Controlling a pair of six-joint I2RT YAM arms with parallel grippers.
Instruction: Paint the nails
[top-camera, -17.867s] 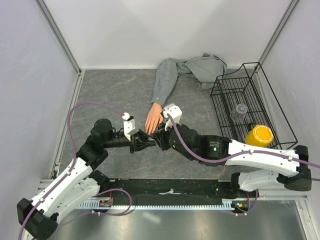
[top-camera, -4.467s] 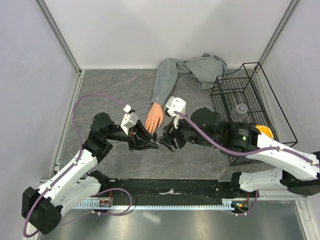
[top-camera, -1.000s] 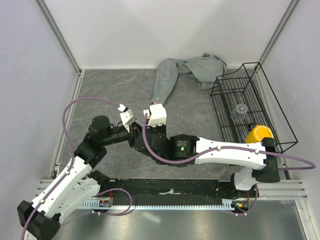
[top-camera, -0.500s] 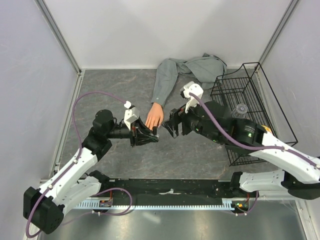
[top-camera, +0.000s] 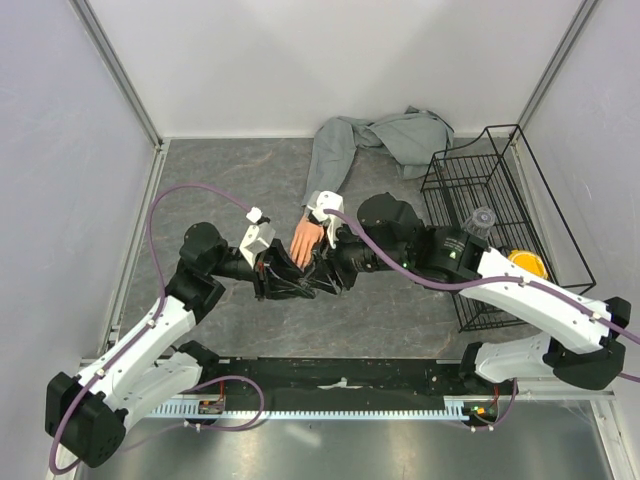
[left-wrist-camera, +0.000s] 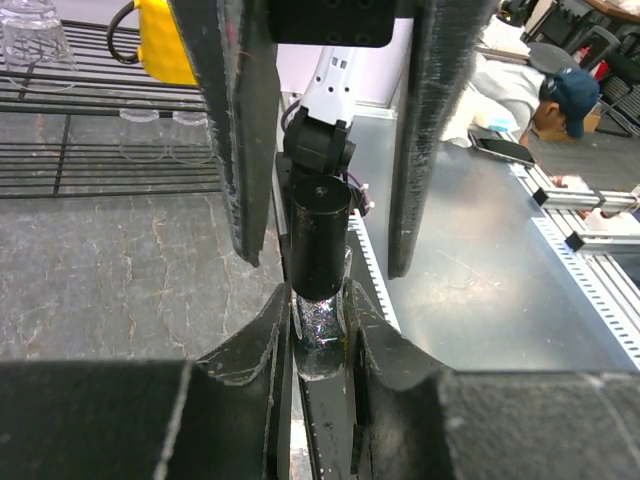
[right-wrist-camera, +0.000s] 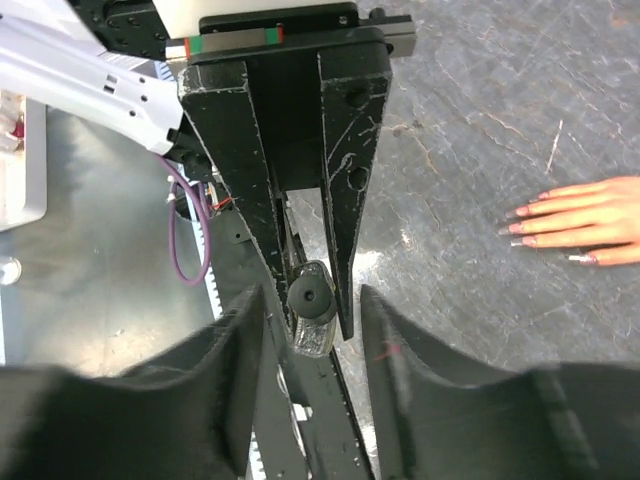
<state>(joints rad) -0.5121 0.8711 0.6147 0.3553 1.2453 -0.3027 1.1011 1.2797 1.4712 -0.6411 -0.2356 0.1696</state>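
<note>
Cap approach: right gripper (left-wrist-camera: 322, 262) is now over the small glass bottle (left-wrist-camera: 318, 348); half a second ago it stood clear.
Its fingers straddle the black cylindrical cap (left-wrist-camera: 320, 225), apart, not gripping; left gripper (right-wrist-camera: 312, 315) clamps the glass. Uncapping probably follows, so no painting yet. The pinkish nails (right-wrist-camera: 517, 229) of the peach mannequin hand (right-wrist-camera: 590, 218) lie near, crowded by both wrists from above. The black wire basket (top-camera: 478, 139) stands well right.

The grey, stone-patterned table (top-camera: 220, 190) carries a peach hand (top-camera: 304, 241) lying flat near its middle, pink nails (right-wrist-camera: 517, 228) up. Its grey shirt (top-camera: 390, 135) lies crumpled toward the far wall. A black wire basket (top-camera: 480, 130) stands along the right side.
</note>
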